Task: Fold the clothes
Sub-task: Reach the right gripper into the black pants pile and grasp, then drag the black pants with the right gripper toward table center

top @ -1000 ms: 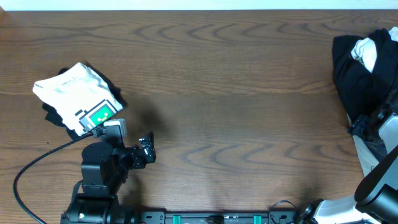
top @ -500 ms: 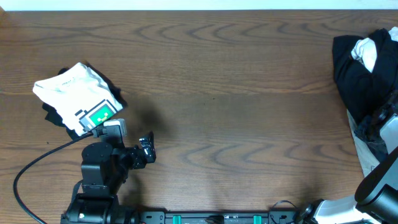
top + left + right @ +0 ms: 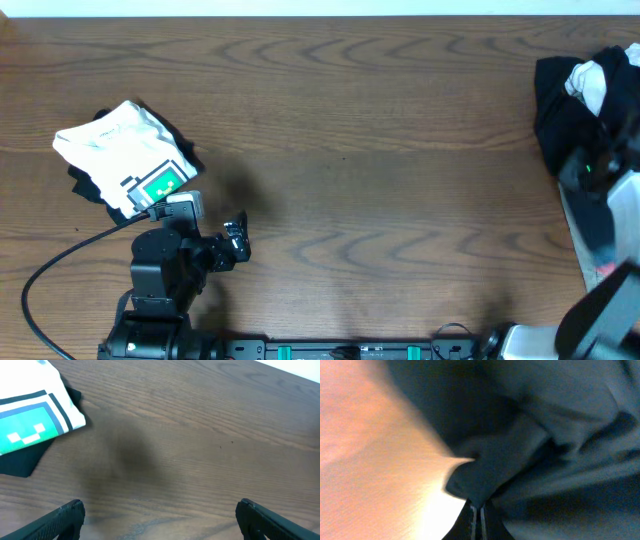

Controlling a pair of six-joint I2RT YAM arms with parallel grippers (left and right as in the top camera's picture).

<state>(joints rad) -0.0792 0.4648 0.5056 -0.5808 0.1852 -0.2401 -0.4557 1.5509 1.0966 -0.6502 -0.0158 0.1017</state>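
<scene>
Right pincer (image 3: 476, 512) has clamped; trousers (image 3: 555, 430) pinched within.

Blurred right tool (image 3: 588, 172); trousers (image 3: 560, 95) cut off at right edge.

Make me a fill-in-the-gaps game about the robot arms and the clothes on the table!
1. The right gripper is ___ on a fold of the black trousers.
2. The left gripper has its jaws ___, holding nothing.
3. The white T-shirt has a ___ print.
Missing words: shut; open; green.
</scene>
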